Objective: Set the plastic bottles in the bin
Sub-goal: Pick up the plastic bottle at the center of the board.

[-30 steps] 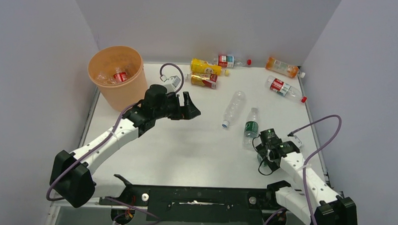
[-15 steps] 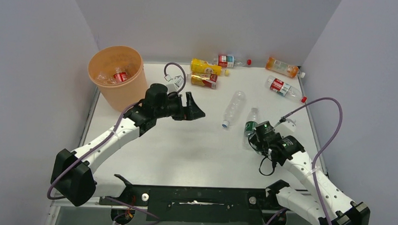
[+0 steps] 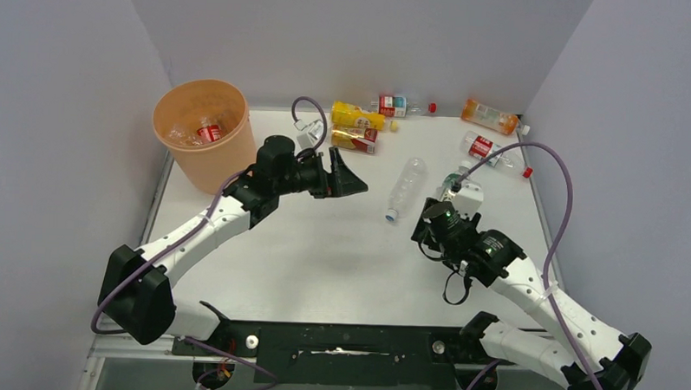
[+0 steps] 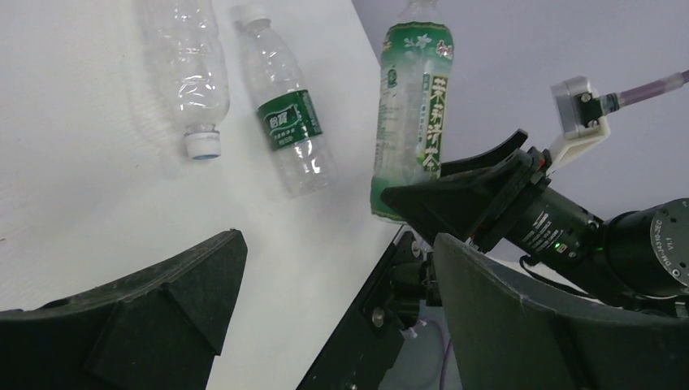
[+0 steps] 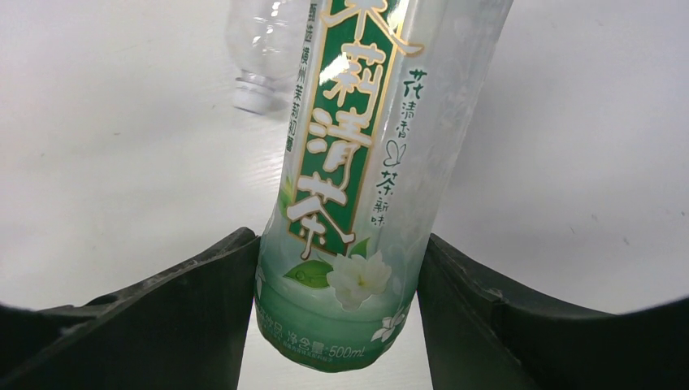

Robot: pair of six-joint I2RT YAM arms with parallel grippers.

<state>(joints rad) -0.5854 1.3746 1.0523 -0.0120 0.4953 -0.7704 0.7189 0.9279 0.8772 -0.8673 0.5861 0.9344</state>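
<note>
The peach-orange bin (image 3: 187, 150) stands at the far left with bottles inside (image 3: 207, 132). My right gripper (image 3: 429, 222) (image 5: 337, 244) is shut on the base of a green jasmine-tea bottle (image 5: 366, 162), held above the table; it also shows in the left wrist view (image 4: 410, 106). My left gripper (image 3: 347, 179) (image 4: 337, 244) is open and empty, in the air right of the bin. A clear unlabelled bottle (image 3: 405, 188) (image 4: 191, 73) and a dark-green-labelled bottle (image 4: 286, 122) lie on the table between the grippers.
Along the far wall lie a yellow bottle (image 3: 355, 116), a red-and-yellow one (image 3: 354, 140), a red-and-blue-labelled one (image 3: 393, 104), an orange one (image 3: 490, 116) and a red-labelled one (image 3: 491, 151). Grey walls close in the white table (image 3: 323, 255).
My right gripper has risen and swung left and away from me with the jasmine-tea bottle in it. My left gripper has moved a little right and away.
</note>
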